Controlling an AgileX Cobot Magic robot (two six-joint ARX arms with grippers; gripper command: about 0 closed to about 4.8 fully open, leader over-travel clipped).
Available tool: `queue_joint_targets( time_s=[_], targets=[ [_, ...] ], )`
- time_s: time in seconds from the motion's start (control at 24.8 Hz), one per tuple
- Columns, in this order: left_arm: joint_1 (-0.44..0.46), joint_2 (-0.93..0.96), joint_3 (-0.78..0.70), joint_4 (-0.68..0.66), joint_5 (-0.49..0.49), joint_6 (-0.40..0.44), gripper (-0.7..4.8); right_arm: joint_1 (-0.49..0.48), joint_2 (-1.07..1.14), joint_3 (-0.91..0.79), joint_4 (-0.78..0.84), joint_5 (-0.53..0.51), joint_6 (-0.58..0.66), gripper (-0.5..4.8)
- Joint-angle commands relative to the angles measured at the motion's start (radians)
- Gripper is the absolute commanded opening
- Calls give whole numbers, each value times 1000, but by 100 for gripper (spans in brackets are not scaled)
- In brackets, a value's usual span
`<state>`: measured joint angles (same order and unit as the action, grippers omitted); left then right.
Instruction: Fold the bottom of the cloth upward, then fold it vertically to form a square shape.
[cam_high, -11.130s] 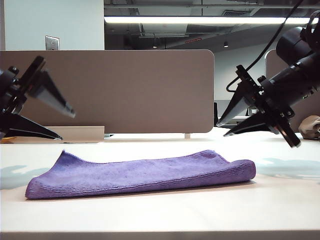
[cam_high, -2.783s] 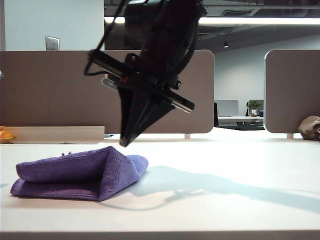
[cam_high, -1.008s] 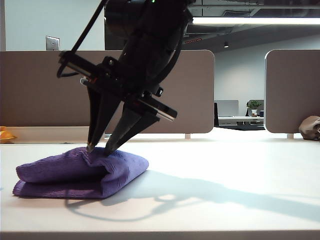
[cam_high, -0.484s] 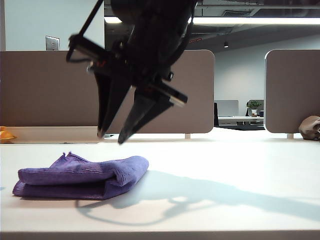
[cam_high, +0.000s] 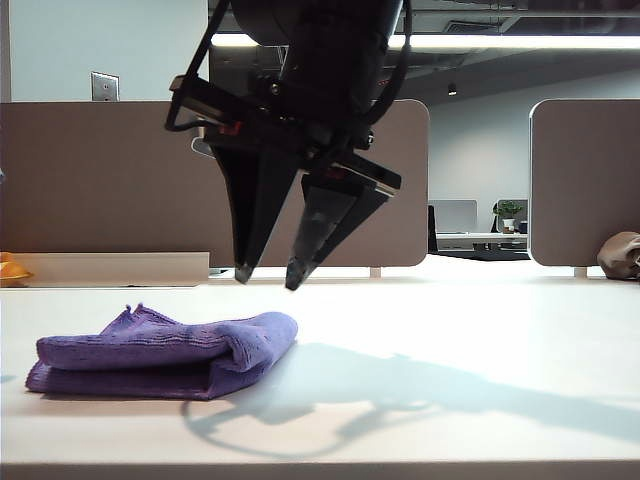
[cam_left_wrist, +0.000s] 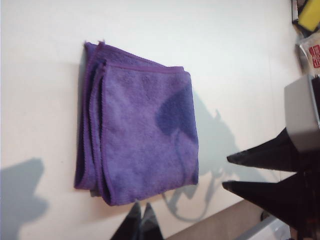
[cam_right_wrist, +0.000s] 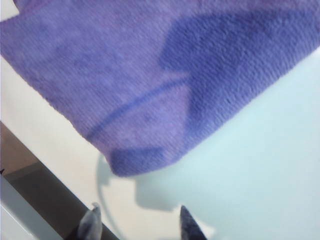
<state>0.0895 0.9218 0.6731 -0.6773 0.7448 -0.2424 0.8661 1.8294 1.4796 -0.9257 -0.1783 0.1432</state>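
The cloth (cam_high: 165, 352) lay on the white table (cam_high: 450, 400) as a thick, roughly square bundle, its loose hemmed edges stacked along one side and its rounded fold on the side toward the right gripper (cam_high: 266, 275). That gripper hung above the cloth, just over the rounded fold, with its jaws spread apart and nothing between them; in its own wrist view the two fingertips (cam_right_wrist: 187, 225) framed bare table beside the cloth's corner. The left gripper (cam_left_wrist: 140, 222) sat off the cloth's near edge with its jaws pressed together, holding nothing.

The risk from here, as I judged it, lay in the bundle itself: the layers looked unevenly stacked, one hem jutting past the others, so a soft fuzzy towel released like this could relax and slide open, spoiling the square. A fingertip dropping low beside the cloth could also catch the top layer and drag it off.

No brand or tag could be read on the cloth. A yellow object (cam_left_wrist: 309, 14) and a white packet with a red label (cam_left_wrist: 312, 52) lay well beyond the cloth (the print on that label was too small to make out, possibly a logo).
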Motion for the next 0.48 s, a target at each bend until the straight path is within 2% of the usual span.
queue_joint_targets(
  time_s=[0.04,0.08,0.16,0.2,0.36,0.48],
  targets=[
    [-34,29,2,-2,11,16,-5,1,-6,4,10,27,-6,203],
    [-47,40,3,-3,12,26,-5,1,-8,4,6,34,-14,194],
    [-95,44,6,20,18,26,-5,0,-42,4,-13,62,-54,12],
    [-105,35,7,34,16,26,-5,0,-57,4,-11,73,-63,-8],
    [-110,-40,10,41,-50,22,-5,-4,-167,4,5,89,-66,-8],
    [-110,-142,10,36,-110,22,-5,-4,-296,4,75,96,-65,-8]
  ],
)
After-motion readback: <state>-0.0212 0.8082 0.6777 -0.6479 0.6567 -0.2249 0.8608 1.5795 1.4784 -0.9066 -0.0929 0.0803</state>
